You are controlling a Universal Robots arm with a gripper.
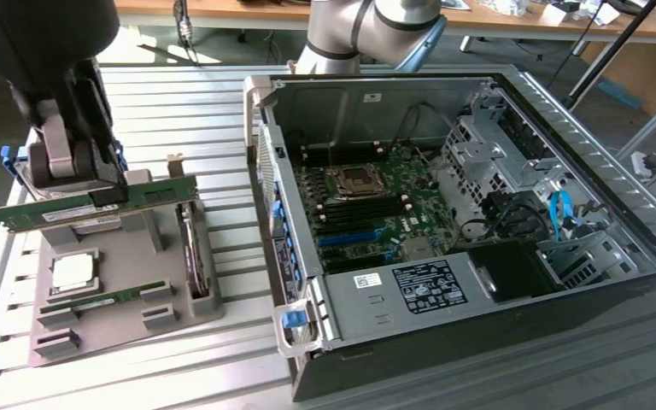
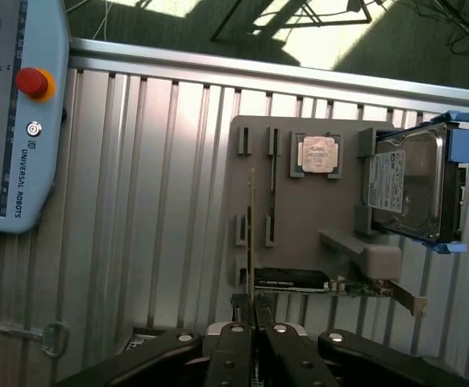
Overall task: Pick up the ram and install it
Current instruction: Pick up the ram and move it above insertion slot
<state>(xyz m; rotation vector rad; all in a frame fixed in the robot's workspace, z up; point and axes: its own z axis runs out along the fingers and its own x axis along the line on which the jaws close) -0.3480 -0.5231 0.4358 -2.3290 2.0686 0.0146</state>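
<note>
Green ram (image 2: 252, 234) edge-on between fingers (image 2: 233, 348), wrist view

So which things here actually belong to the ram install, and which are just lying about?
Job in hand:
- the ram, held above the grey tray
- gripper, shut on it
- open computer case with its motherboard

Lying about:
- second ram stick
- processor
- hard drive
- expansion card
- teach pendant

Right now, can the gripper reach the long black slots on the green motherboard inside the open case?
Probably yes: the open metal case leaves the black slots uncovered, and the gripper, shut on the green ram stick, hangs clear beside it.
</note>
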